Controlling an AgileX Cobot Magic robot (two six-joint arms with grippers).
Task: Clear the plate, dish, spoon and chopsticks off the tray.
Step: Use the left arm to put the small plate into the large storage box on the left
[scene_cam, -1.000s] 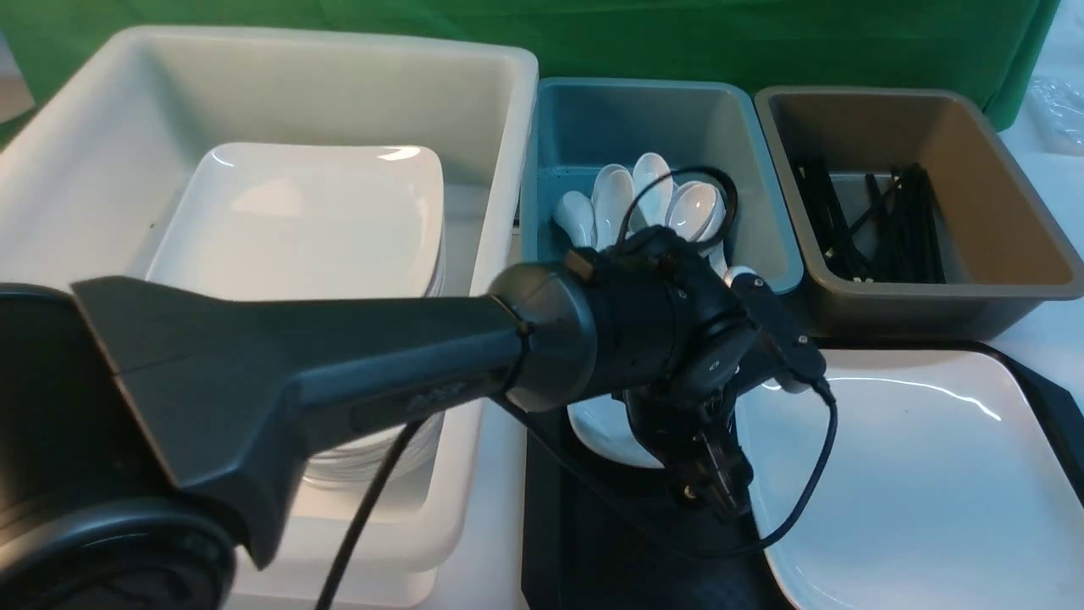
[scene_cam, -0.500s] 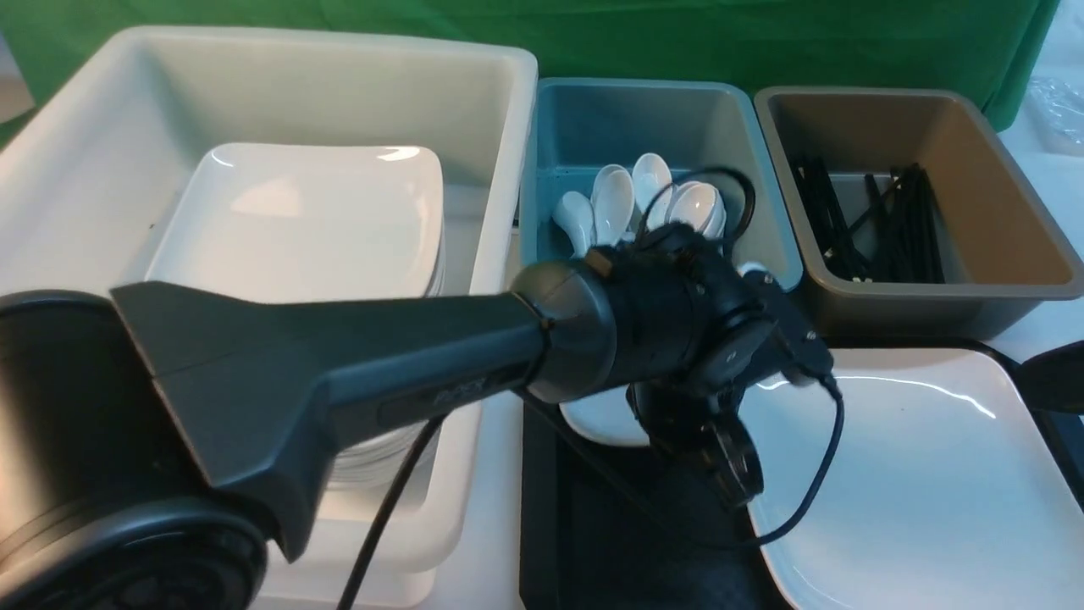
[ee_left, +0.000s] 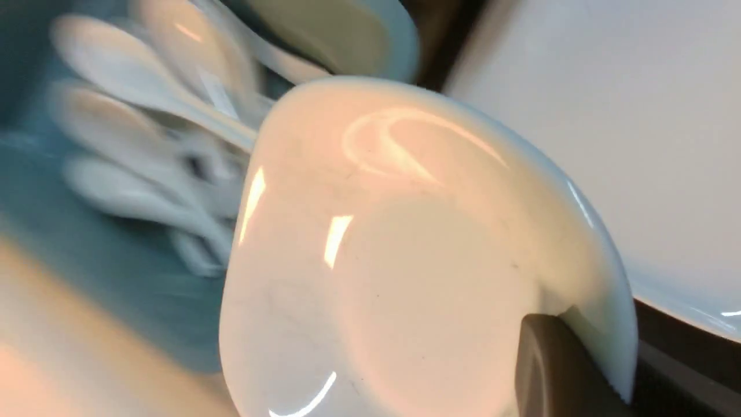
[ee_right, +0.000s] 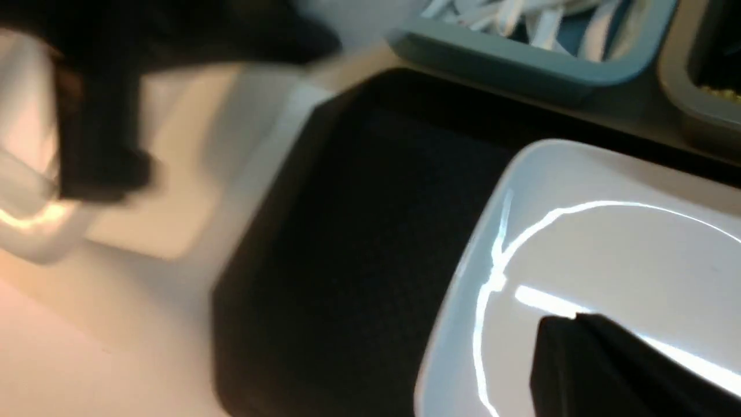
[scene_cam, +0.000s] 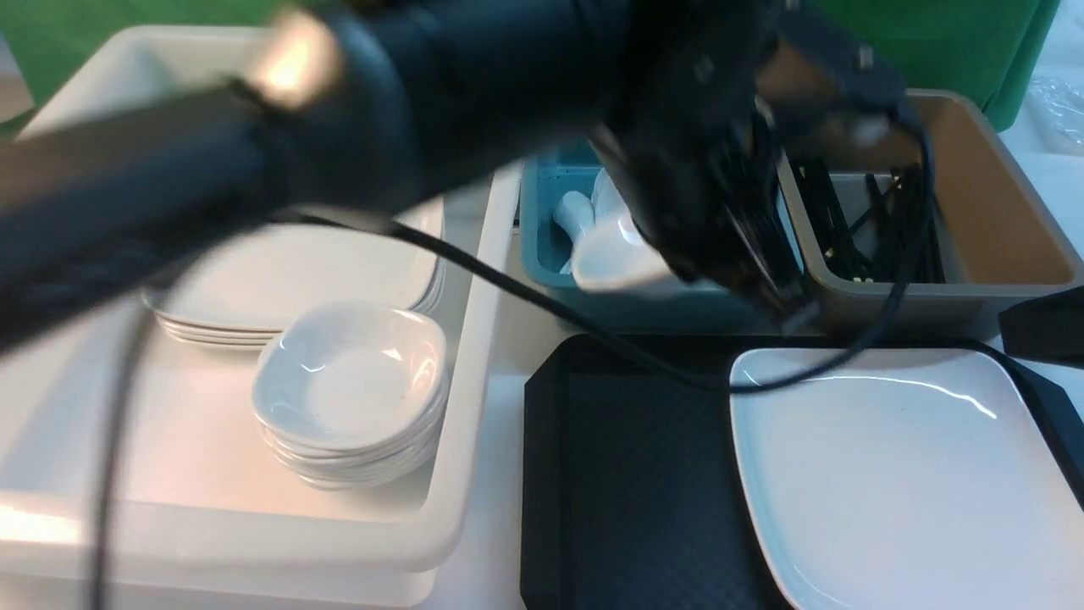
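My left gripper (scene_cam: 703, 271) is shut on the rim of a small white dish (scene_cam: 614, 258) and holds it tilted in the air in front of the teal bin (scene_cam: 542, 246). In the left wrist view one dark finger (ee_left: 556, 370) presses on the dish (ee_left: 405, 260). The large white square plate (scene_cam: 898, 474) lies on the right half of the black tray (scene_cam: 627, 474). My right gripper (ee_right: 573, 330) hangs shut and empty over the plate (ee_right: 637, 249), and shows at the front view's right edge (scene_cam: 1042, 335). Several white spoons (ee_left: 145, 116) lie in the teal bin, and black chopsticks (scene_cam: 872, 229) in the brown bin.
A big white tub (scene_cam: 474, 339) stands left of the tray and holds a stack of square plates (scene_cam: 279, 280) and a stack of small dishes (scene_cam: 351, 390). The brown bin (scene_cam: 999, 246) stands behind the tray, right of the teal bin. My blurred left arm crosses above the tub.
My left gripper has shut on the small dish and lifted it up off the tray towards the teal bin. My right gripper has come into view at the right edge.
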